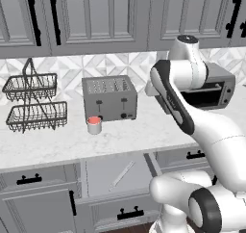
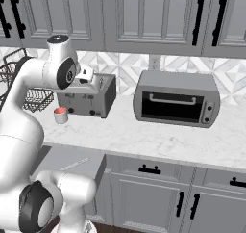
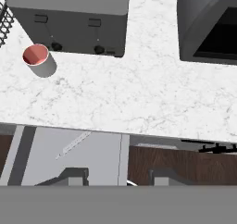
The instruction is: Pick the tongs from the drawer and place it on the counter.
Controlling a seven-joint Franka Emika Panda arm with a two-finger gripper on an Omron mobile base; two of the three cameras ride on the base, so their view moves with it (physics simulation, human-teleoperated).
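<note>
The tongs [image 1: 121, 175] are a thin pale metal stick lying diagonally on the floor of the open drawer [image 1: 103, 172], below the counter [image 1: 120, 138] edge. From the right base they show as the tongs [image 2: 74, 164] in the drawer [image 2: 60, 159]. In the hand view my gripper [image 3: 120, 177] stands open, its dark fingertips [image 3: 76, 176] wide apart with nothing between them. It hangs high above the counter [image 3: 139, 93] front, with the tongs [image 3: 73, 144] in the drawer [image 3: 97, 160] below and to the left.
A grey toaster [image 1: 109, 98] stands at the back of the counter with a red-topped cup [image 1: 94, 125] in front of it. A two-tier wire basket [image 1: 31, 102] is at the left, a toaster oven [image 2: 177, 98] at the right. Closed drawer fronts with black handles [image 2: 150, 169] flank the open drawer.
</note>
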